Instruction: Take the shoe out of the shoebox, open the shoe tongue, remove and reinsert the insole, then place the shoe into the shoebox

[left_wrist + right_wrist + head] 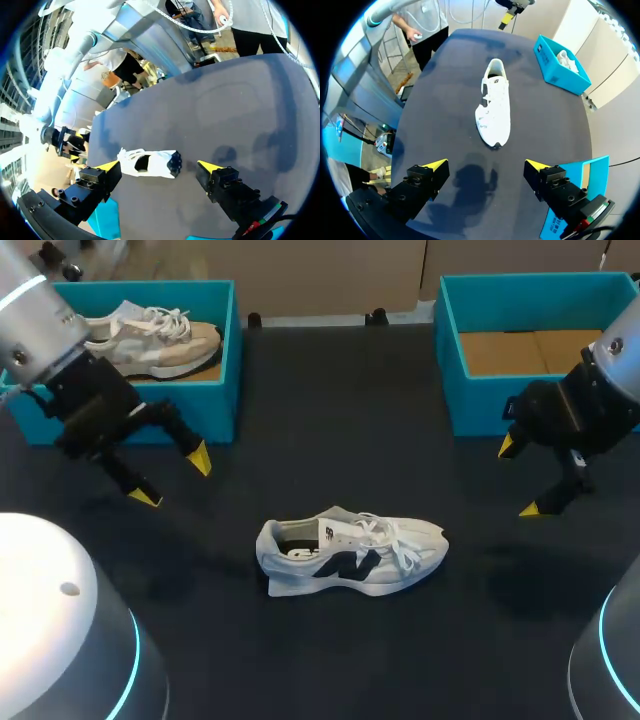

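Observation:
A white sneaker (350, 555) with a dark side logo stands upright on the black table (330, 420), toe toward the right. It also shows ahead of my left gripper as the sneaker (150, 163) and ahead of my right gripper as the sneaker (494, 107). My left gripper (172, 478) hangs open above the table left of the shoe, in front of the left box. My right gripper (520, 477) hangs open to the shoe's right, near the empty teal shoebox (455, 350). Both hold nothing: left gripper (157, 166), right gripper (485, 164).
A second teal box (228, 370) at the back left holds a beige sneaker (150, 340); that box (560, 67) shows beyond the white shoe in the right wrist view. White rounded arm bases (60, 640) fill the front corners.

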`<state>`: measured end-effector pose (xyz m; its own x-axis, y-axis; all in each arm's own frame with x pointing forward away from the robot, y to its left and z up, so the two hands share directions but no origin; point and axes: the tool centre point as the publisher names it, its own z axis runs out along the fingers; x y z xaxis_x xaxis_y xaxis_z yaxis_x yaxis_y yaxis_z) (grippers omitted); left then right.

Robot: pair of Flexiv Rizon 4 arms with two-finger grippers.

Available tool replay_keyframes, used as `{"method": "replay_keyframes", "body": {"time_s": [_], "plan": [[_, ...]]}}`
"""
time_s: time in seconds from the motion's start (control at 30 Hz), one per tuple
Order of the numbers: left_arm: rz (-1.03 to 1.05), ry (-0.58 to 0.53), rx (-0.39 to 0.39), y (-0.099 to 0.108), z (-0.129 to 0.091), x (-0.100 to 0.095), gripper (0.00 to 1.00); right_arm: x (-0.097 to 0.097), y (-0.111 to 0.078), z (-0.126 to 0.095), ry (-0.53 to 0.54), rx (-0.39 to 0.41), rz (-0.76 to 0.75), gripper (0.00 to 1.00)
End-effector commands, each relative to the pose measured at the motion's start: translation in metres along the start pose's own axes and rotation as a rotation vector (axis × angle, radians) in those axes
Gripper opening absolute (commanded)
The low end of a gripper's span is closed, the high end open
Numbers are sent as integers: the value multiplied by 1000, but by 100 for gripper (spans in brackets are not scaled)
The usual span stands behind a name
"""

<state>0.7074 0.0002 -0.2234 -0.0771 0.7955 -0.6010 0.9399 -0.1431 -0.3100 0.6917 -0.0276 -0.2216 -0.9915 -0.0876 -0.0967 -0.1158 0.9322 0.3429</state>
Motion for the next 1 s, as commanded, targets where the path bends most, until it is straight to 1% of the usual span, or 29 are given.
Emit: {"method": "replay_keyframes", "body": {"time_s": [0.03,0.4,0.43,0.47,0.53,0.6,0.67,0.7,0.77,0.83,1.0], "plan": [[1,1,-4,-1,1,0,100,-1,0,1,1,2,0,100],[1,1,-4,-1,1,0,100,-1,0,1,1,2,0,100],[-93,-74,32,1,3,7,100,-1,0,1,1,2,0,100],[-98,-80,24,2,3,11,100,-1,0,1,1,2,0,100],[-192,-169,60,3,0,22,100,-1,0,1,1,2,0,100],[-294,-169,60,5,-5,31,100,-1,0,1,1,2,0,100],[-353,-203,93,6,-6,35,100,-1,0,1,1,2,0,100],[-385,-197,78,8,-6,38,100,-1,0,1,1,2,0,100],[-439,-233,94,10,-7,42,100,-1,0,1,1,2,0,100],[-483,-250,79,14,-7,47,100,-1,0,1,1,2,0,100],[-669,-294,118,18,0,61,100,-1,0,1,1,2,0,100]]}}
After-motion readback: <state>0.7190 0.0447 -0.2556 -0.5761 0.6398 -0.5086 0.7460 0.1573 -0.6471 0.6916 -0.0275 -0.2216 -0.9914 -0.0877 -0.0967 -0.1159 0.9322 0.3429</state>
